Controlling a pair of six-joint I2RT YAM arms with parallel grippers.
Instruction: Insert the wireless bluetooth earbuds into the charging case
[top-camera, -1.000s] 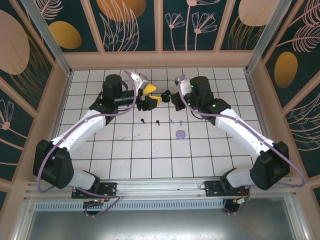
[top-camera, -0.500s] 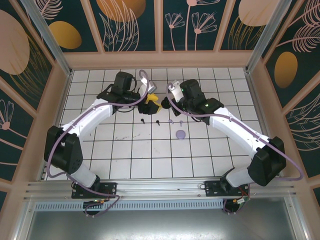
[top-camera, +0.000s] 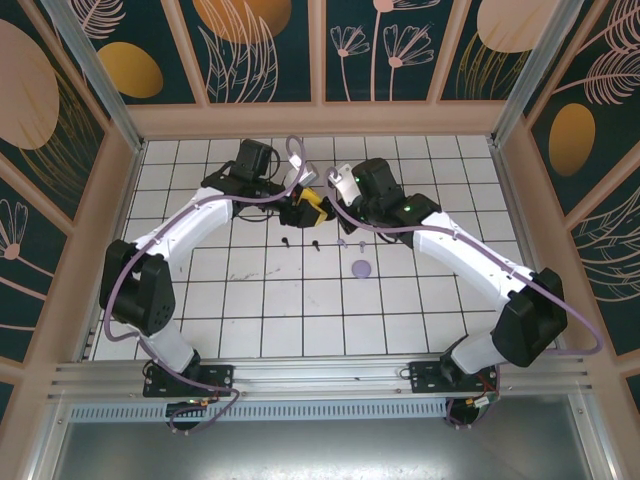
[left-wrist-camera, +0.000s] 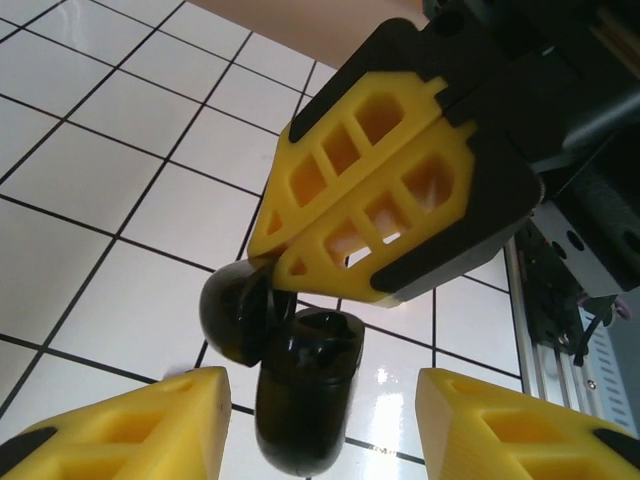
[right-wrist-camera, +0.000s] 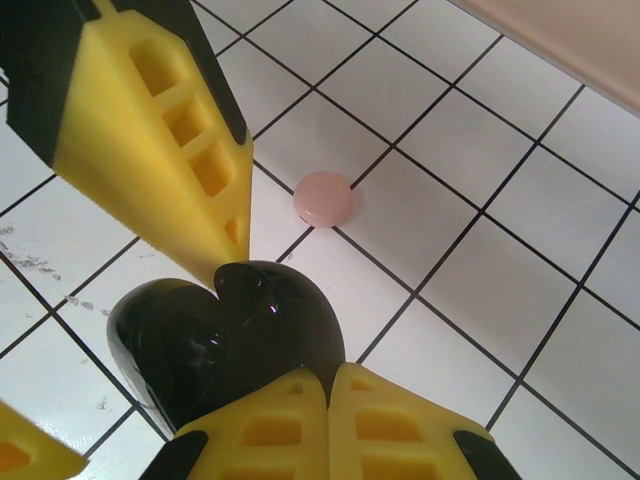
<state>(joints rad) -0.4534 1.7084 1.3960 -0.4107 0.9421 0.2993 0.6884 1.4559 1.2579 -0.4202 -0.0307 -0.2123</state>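
Toward the far edge of the white tiled worktop (top-camera: 200, 300), my left gripper (left-wrist-camera: 322, 380) has moved in, jaws narrowing yet spread, astride the glossy black hinged charging case (right-wrist-camera: 230, 340) pinched by my right gripper (right-wrist-camera: 326, 378); tiny black stemmed earbuds (top-camera: 287, 241) lie uninserted nearby.

Left fingers (left-wrist-camera: 130, 425) stand apart, facing the right fingers (left-wrist-camera: 380, 210), which are pressed together.
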